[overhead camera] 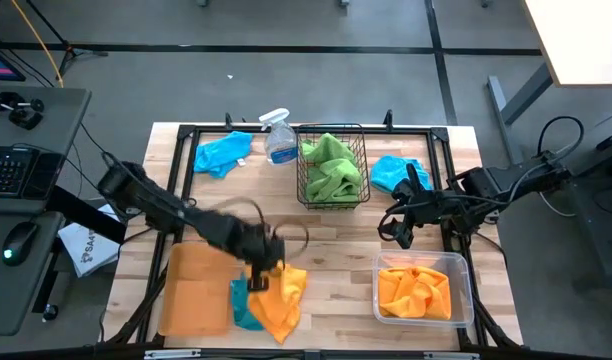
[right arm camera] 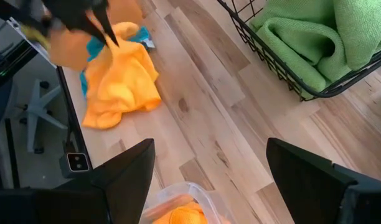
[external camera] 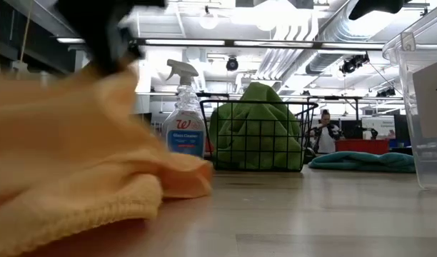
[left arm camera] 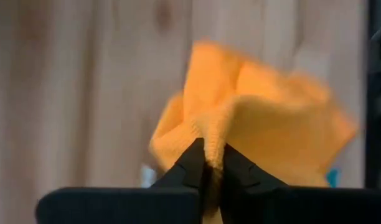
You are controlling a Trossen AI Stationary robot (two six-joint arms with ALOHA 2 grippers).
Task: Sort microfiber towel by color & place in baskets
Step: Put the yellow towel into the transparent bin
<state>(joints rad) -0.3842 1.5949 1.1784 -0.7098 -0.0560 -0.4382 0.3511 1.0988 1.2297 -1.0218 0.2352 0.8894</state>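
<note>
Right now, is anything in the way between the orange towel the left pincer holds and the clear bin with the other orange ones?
Nothing visible: bare tabletop lies between the orange towel in the left pincer and the clear bin.

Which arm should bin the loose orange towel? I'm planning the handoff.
Left. Its claw is already shut on the orange towel, lifting it off a blue towel. The right claw hangs open, empty, beside the clear bin holding orange towels.

The high view looks straight down on the whole table [overhead camera: 336,250]. The low view sits at tabletop height, facing the wire basket [external camera: 258,135], which the right wrist view also catches; the left wrist view is close on an orange towel [left arm camera: 259,118].
</note>
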